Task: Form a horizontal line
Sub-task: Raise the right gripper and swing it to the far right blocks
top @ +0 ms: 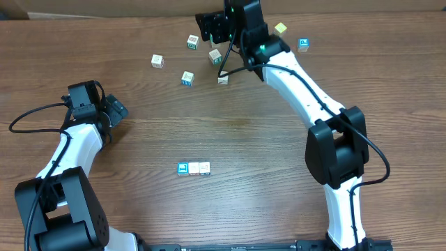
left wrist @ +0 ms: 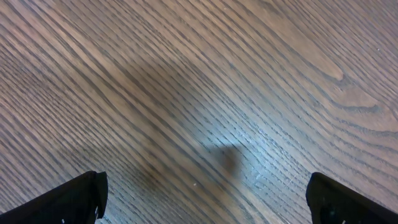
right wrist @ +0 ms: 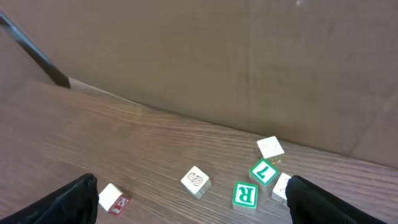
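The horizontal line (top: 194, 168) lies at the table's middle front. It shows as a short straight row of three touching cubes, one blue-faced at the left and two whitish. My right gripper (top: 208, 29) is open and empty. It hovers at the far edge over several loose letter cubes. In the right wrist view (right wrist: 193, 208) a green R cube (right wrist: 245, 195) and a green 7 cube (right wrist: 263, 172) lie between its fingers. My left gripper (top: 117, 110) is open and empty at the left, over bare wood (left wrist: 205, 199).
Loose cubes lie scattered at the back: one (top: 157, 61), one (top: 187, 78), one (top: 223, 79), a pale yellow one (top: 280, 28) and a blue-faced one (top: 304, 44). A cardboard wall (right wrist: 236, 62) stands behind the table's far edge.
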### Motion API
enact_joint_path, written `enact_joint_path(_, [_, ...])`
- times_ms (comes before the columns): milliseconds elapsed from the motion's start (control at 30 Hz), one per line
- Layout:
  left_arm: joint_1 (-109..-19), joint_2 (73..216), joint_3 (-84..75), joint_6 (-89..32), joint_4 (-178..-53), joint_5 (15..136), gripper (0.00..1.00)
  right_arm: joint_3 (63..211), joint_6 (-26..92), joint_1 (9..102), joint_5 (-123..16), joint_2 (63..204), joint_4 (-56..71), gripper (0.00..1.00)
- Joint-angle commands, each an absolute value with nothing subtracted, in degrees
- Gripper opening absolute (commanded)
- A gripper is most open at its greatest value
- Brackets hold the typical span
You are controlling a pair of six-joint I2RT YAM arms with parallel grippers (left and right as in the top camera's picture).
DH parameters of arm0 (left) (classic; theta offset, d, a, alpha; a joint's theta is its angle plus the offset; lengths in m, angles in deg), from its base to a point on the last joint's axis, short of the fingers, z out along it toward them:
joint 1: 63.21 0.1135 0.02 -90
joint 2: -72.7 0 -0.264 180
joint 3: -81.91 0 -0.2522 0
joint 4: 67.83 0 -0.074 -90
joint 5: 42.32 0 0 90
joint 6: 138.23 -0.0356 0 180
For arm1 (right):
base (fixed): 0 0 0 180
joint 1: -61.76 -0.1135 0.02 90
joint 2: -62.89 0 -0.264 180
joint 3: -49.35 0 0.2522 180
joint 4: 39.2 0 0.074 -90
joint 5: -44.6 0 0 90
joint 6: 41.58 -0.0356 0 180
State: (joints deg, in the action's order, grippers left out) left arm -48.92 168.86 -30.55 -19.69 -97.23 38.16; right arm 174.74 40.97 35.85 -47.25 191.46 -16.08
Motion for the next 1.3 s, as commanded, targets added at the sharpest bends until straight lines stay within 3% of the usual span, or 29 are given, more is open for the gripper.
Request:
enact_joint_path(0, [-49.0,168.6,-29.8,-19.9,-97.2,37.4,1.00,171.8,41.2,35.8,-42.8,192.1,-19.4,1.00])
enact_joint_path(533, [-49.0,168.6,-29.8,-19.9,-97.2,37.4,0.99,183.0,44.3,39.8,-42.4,193.0,-9.8,0.98])
enact_joint_path(1267, [-49.0,168.6,-29.8,-19.9,-97.2,37.4,0.99,183.0,39.6,57.2,-42.7,199.5,11.3,0.97])
